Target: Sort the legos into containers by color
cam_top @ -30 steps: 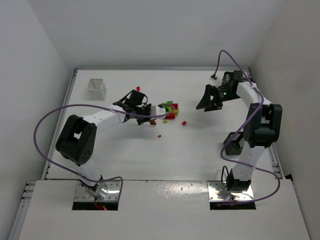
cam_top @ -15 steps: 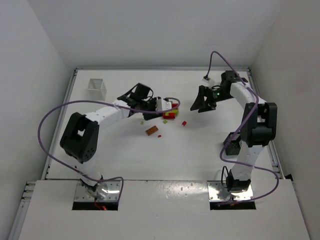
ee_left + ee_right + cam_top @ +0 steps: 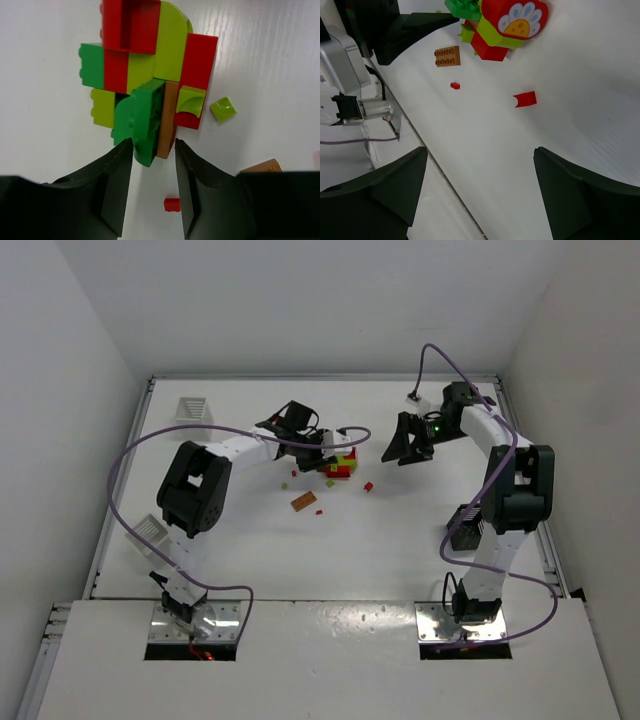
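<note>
The left gripper (image 3: pixel 153 167) has its jaws drawn in on the near end of the clump (image 3: pixel 150 65) of legos. They appear to pinch a green brick (image 3: pixel 145 120) and the thin orange-brown one (image 3: pixel 167 120) beside it. The clump lies on the white table (image 3: pixel 400 550) between the two arms, well apart from every basket in view. The main risk is that the hold takes only one end of a stack snapped together from four colours. If lifted, the stack could swing, peel apart at a seam and scatter, or go whole into one basket with the colours still mixed. The plastic is hard and glossy, so a narrow pinch may slip. The right gripper (image 3: pixel 480 185) hangs nearby, spread wide and empty, and a reach toward the same clump could make the arms collide. Loose bits lie close by: an orange-brown studded brick (image 3: pixel 447 55), a red arched piece (image 3: pixel 525 99), a tiny red piece (image 3: pixel 455 85) and a yellow-green curved chip (image 3: pixel 223 108). The smallest could be hard to grip cleanly. The clump mixes blocky and rounded bricks and a flower-printed piece (image 3: pixel 520 20). A white slatted basket (image 3: pixel 193 410) sits at the far left, another white basket (image 3: pixel 150 530) beside the left arm, and a black basket (image 3: pixel 468 527) by the right arm.
</note>
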Available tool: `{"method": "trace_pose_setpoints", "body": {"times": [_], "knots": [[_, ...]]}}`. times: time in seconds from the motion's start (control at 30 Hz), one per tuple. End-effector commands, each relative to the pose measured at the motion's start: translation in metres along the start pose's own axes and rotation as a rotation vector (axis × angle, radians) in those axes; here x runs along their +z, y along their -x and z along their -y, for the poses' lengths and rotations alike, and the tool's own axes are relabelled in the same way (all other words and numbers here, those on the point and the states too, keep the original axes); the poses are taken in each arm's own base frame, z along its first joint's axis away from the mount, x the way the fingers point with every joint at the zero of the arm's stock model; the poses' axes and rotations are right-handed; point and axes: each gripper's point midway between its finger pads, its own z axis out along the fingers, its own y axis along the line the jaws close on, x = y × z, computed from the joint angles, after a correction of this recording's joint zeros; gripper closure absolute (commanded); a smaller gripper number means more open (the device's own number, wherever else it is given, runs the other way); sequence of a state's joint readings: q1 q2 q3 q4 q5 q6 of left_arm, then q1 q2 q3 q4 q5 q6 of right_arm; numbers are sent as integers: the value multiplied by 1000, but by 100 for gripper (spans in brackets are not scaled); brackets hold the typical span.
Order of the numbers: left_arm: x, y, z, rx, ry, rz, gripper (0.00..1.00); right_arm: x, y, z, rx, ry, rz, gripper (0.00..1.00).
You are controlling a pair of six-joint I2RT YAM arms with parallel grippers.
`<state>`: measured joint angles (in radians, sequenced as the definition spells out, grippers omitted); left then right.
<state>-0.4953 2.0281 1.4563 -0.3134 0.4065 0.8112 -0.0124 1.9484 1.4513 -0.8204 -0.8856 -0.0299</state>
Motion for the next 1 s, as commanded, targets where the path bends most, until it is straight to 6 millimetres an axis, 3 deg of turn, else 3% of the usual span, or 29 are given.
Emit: {"method": "trace_pose_setpoints", "body": {"times": [0.0,0.27,0.6,0.73,0.77,0.8,0.9,0.93,0.97], "knots": [[-5,10,-7,29,-11,46,55,-3,8,-4,-44,0,19,13],[4,6,-3,29,-37,51,60,-1,7,0,-37,-8,12,13],[9,-8,5,21,-55,13,91,0,9,1,-37,-8,12,14],[-10,0,6,38,-20,26,99,0,9,-6,-17,27,18,14],[-14,-6,14,23,-17,17,100,0,10,-8,-17,36,19,14],[-33,9,8,49,30,52,100,0,12,-11,-13,56,29,14],[-54,12,11,76,127,60,100,1,13,-21,38,111,36,14],[-75,36,5,108,187,120,100,0,15,-24,28,125,52,14],[-81,29,10,107,208,103,100,2,13,-25,44,141,51,14]]}}
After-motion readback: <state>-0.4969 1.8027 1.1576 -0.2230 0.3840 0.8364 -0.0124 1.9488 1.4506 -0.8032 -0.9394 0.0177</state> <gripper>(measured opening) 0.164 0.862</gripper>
